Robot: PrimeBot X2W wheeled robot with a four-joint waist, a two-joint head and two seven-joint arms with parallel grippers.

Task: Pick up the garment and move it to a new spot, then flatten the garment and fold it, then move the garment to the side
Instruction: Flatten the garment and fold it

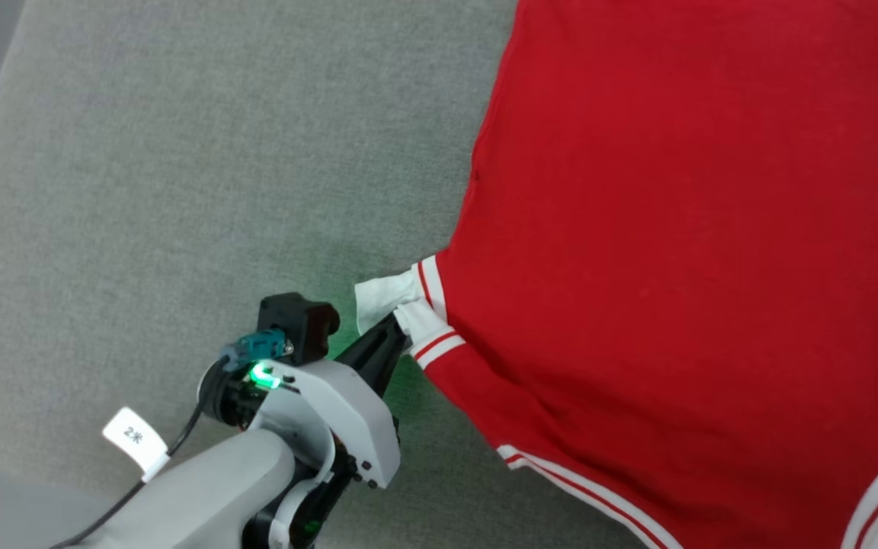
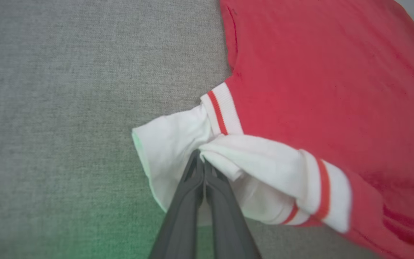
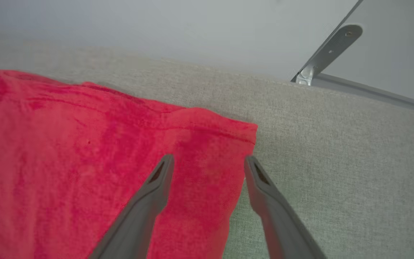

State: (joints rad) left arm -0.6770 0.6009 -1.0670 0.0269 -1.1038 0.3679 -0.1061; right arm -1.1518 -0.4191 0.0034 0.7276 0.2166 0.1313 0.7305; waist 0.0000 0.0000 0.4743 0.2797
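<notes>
The garment (image 1: 675, 252), a red jersey with white striped trim, lies spread over the right part of a grey cloth surface (image 1: 180, 191), plain red side up. Its white sleeve (image 2: 178, 144) is bunched at the left edge. My left gripper (image 1: 401, 324) is shut on that sleeve, and in the left wrist view the gripper (image 2: 202, 163) has its dark fingers pinched together on the white fabric. In the right wrist view my right gripper (image 3: 208, 163) stands open just over a red corner of the garment (image 3: 120, 162), one finger over the cloth and the other at its edge.
Grey cloth (image 2: 67, 108) stretches bare to the left of the garment. In the right wrist view a pale wall and a metal bracket (image 3: 331, 46) stand beyond the surface's far edge. A tagged cable (image 1: 134, 438) hangs by my left forearm.
</notes>
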